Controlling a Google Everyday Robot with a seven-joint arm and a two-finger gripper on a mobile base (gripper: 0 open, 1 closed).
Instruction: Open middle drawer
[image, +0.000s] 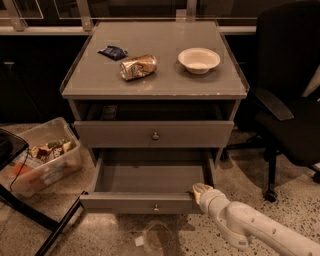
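Under the table (165, 82), the middle drawer (125, 202) stands pulled well out, so we judge the opening all but done. Our hand (200, 190) sits at its right front corner; we cannot tell whether it grips. Next, we let go and back clear.

Cropped items noted
White robot arm (250, 225) cut off bottom right, gripper (199, 189) at grey cabinet's (165, 82) lower right front; black office chair (287, 115) cropped right
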